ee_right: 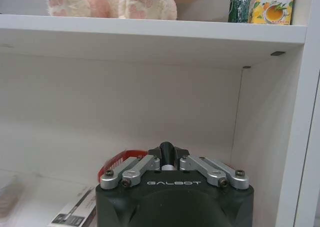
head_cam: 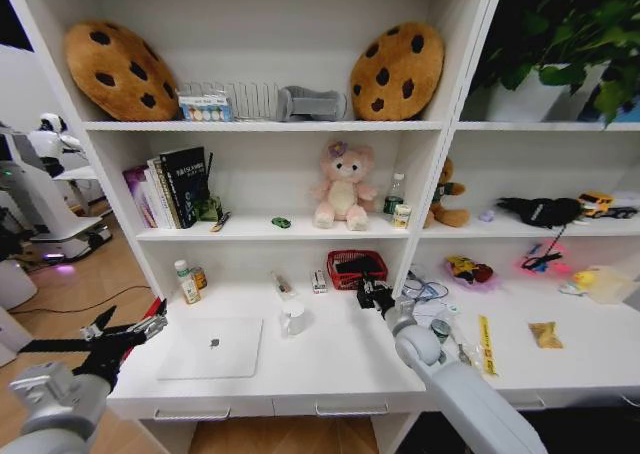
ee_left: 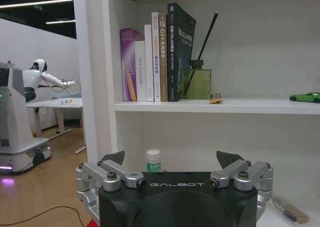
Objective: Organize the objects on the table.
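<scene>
A silver laptop lies closed on the white table, front left. My left gripper hovers open just off the table's left end, beside the laptop; between its fingers a small bottle shows farther back. My right gripper hangs over the table in front of the red wire basket, shut on a black-tipped marker. A tiny green toy rests on the shelf above and shows as a small car. A small jar stands beside the pink plush.
A white mug stands between laptop and right gripper. Two small bottles stand at the table's back left. Books and a pink plush fill the shelf above. Cables and small items clutter the right side.
</scene>
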Robot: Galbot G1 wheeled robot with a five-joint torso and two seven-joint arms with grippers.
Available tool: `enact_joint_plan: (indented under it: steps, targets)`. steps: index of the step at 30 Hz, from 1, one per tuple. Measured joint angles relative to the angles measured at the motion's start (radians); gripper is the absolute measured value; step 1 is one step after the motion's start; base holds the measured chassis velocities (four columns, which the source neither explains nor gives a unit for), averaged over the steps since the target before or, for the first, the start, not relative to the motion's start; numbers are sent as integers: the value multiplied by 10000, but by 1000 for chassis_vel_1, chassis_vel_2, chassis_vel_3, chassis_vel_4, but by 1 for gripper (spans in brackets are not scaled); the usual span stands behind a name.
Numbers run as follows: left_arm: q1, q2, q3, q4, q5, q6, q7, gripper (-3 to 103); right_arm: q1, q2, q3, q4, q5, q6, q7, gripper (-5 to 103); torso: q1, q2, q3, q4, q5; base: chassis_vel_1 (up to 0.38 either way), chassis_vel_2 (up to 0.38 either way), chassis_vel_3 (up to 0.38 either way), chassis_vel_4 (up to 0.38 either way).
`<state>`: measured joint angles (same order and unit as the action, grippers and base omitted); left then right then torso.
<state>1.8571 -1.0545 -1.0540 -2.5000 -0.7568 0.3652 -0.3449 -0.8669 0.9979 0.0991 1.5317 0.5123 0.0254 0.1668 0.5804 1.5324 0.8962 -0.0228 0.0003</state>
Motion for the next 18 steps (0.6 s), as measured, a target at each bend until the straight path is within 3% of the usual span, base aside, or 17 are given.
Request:
enact_joint_plan:
  steps: [18]
  targets:
    - [0, 0, 0, 0, 0, 0, 0, 100, 1910, 1254, -374, -2815, -925, 2436, -424, 13, -1, 2, 0, 2, -3, 0, 0, 0, 0]
